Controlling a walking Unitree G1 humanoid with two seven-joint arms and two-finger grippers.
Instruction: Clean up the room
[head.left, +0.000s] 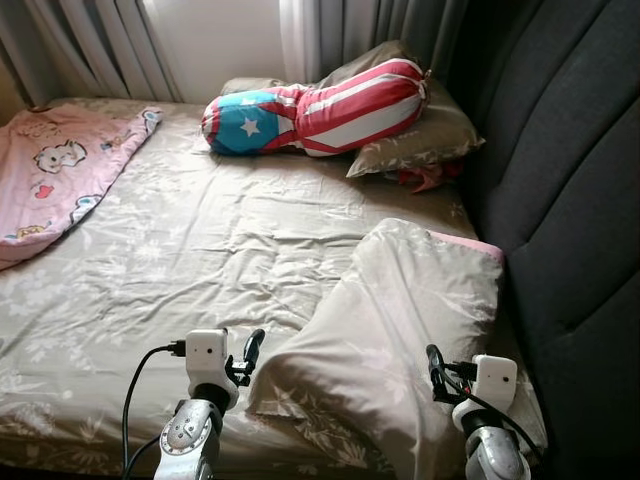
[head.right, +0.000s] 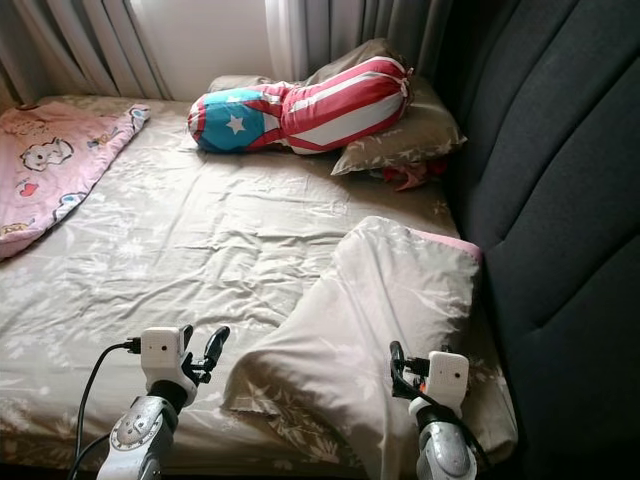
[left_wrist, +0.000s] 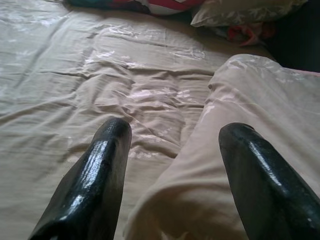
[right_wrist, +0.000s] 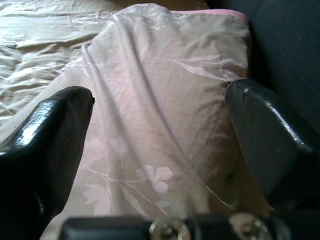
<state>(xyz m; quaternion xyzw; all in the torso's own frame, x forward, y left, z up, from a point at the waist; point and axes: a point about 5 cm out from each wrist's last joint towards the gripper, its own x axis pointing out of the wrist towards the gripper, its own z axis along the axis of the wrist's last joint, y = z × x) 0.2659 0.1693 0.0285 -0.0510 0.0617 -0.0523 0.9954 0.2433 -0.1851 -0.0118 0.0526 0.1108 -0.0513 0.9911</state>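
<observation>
the bed sheet (head.left: 200, 250) is thin beige cloth with a faint floral print, creased and slightly shiny where light falls, and the near pillow (head.left: 400, 330) wears a case of the same smooth, rumpled fabric with a pink edge. the bolster (head.left: 310, 108) looks like soft plush cloth in red, white and blue, the blanket (head.left: 55, 170) is matt pink printed cloth, and the headboard (head.left: 570, 200) is dark grey upholstery, matt and finely woven. the left gripper (left_wrist: 172, 165) and right gripper (right_wrist: 160, 145) have glossy black fingers, smooth like hard plastic, on brushed silver metal arms with white plastic wrist housings.
</observation>
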